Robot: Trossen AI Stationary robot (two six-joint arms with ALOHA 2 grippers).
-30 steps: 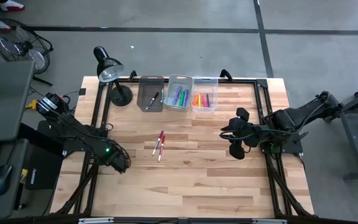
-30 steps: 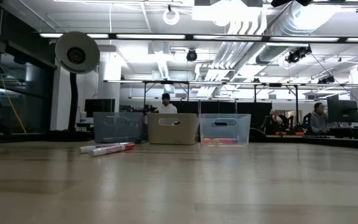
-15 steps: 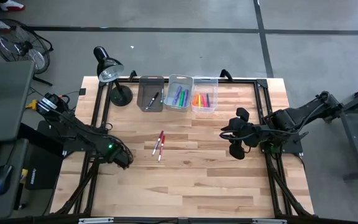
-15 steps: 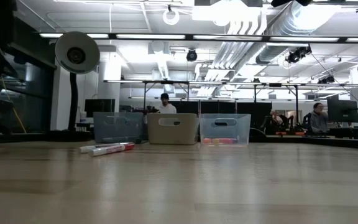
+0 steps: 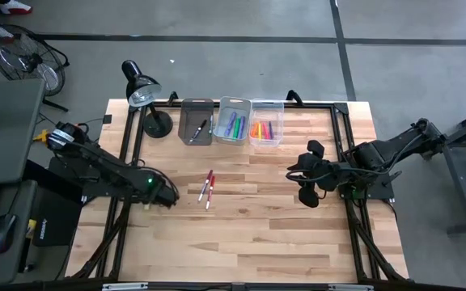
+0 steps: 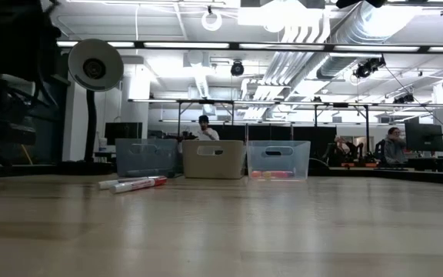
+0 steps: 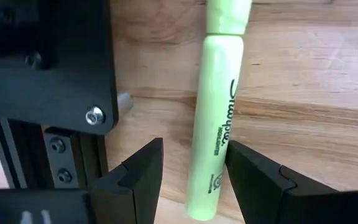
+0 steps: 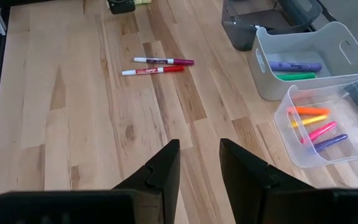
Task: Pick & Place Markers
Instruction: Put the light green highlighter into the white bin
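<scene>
The left end effector [image 7: 191, 171] is low over the worktop [image 5: 249, 234] at the left of the overhead frame, near the worktop's left edge. In its wrist view a lime marker [image 7: 219, 106] runs up the middle of the frame, its lower end passing between the two dark fingers [image 7: 138, 174]. The fingers sit close on either side of the barrel, but whether they press on it or only flank it cannot be told. The marker lies flat on the wood, just beside a black metal frame rail [image 7: 48, 62] at the left of that picture.

In the overhead view the left end effector [image 5: 167, 196] is left of centre, and two red-and-white markers [image 5: 207, 188] lie side by side just to its right — near it, not touching. At table height they show at the left of the frame [image 6: 133, 183], in front of the bins.

Three bins stand in a row at the top centre of the overhead frame: a dark bin [image 5: 186, 133] with one marker in it, a white bin [image 5: 222, 109] with purple and green markers, and a clear bin [image 5: 278, 109] with orange, yellow and pink ones.

The right end effector [image 5: 307, 184] waits right of centre, well apart from the loose markers, its fingers [image 8: 160, 171] narrowly parted with only bare wood between them. A black desk lamp [image 5: 142, 93] stands at the upper left.
</scene>
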